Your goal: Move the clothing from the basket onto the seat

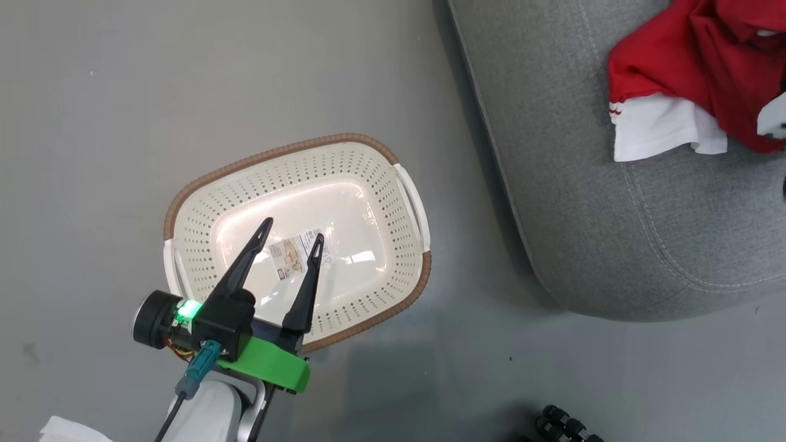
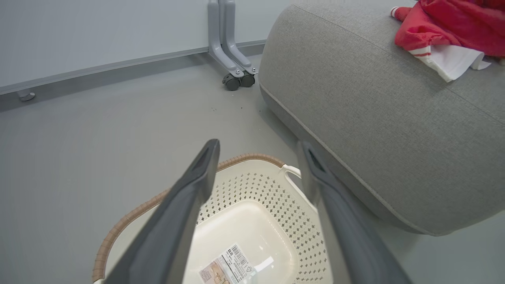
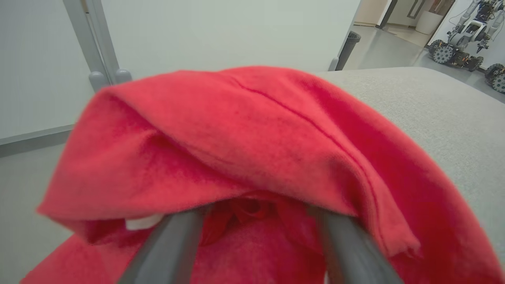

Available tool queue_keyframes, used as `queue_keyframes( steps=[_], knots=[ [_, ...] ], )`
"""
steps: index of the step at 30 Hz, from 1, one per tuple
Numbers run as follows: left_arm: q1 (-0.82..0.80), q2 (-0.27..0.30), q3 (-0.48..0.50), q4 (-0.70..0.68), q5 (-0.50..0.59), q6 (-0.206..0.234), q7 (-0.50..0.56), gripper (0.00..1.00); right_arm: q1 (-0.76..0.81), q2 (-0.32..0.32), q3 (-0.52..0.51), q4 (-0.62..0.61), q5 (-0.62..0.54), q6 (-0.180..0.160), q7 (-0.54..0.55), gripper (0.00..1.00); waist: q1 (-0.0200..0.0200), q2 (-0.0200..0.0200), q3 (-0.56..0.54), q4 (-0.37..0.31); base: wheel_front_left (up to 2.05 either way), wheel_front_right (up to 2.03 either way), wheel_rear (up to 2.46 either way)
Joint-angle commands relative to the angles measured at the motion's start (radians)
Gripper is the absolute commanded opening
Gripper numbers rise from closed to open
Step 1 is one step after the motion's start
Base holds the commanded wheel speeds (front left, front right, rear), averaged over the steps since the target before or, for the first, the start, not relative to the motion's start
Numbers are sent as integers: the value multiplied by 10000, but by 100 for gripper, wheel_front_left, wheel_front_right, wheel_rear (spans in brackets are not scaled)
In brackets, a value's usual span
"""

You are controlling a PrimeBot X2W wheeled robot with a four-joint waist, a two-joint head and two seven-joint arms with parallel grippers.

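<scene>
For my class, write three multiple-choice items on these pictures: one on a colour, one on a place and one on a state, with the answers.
1. What colour is the rim of the basket?
A) brown B) green C) red
2. Where does the clothing lie?
A) in the basket B) on the seat C) on a table
3. How is the left hand?
A) shut on clothing B) open above the basket C) shut, empty

Answers:
1 A: the woven band is brown.
2 B: the red fabric rests on the grey cushion.
3 B: it stands spread over the bare basket.
</scene>
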Motion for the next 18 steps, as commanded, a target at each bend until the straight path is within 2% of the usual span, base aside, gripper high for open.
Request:
queue_keyframes(
  steps=[1, 9, 15, 18],
  knots=[
    [64, -50, 5, 31, -31, -25, 0, 100, 284, -22, 132, -35, -2, -7, -29, 100, -1, 0, -330, -79, 0, 0, 0],
    [347, -433, 12, 273, -264, -25, 0, 100, 1469, -239, 1551, -991, 86, -7, -29, 100, -1, 0, -1754, -269, 0, 0, 0],
    [825, -707, 130, 421, -434, -25, 0, 100, 2555, -647, 2301, -2566, 340, -7, -27, 100, -1, 0, -3073, -441, 0, 0, 0],
    [1175, -777, 242, 424, -514, -24, 0, 100, 3317, -826, 2365, -4055, 569, -7, -29, 100, -1, 0, -3851, -483, 0, 0, 0]
  ],
)
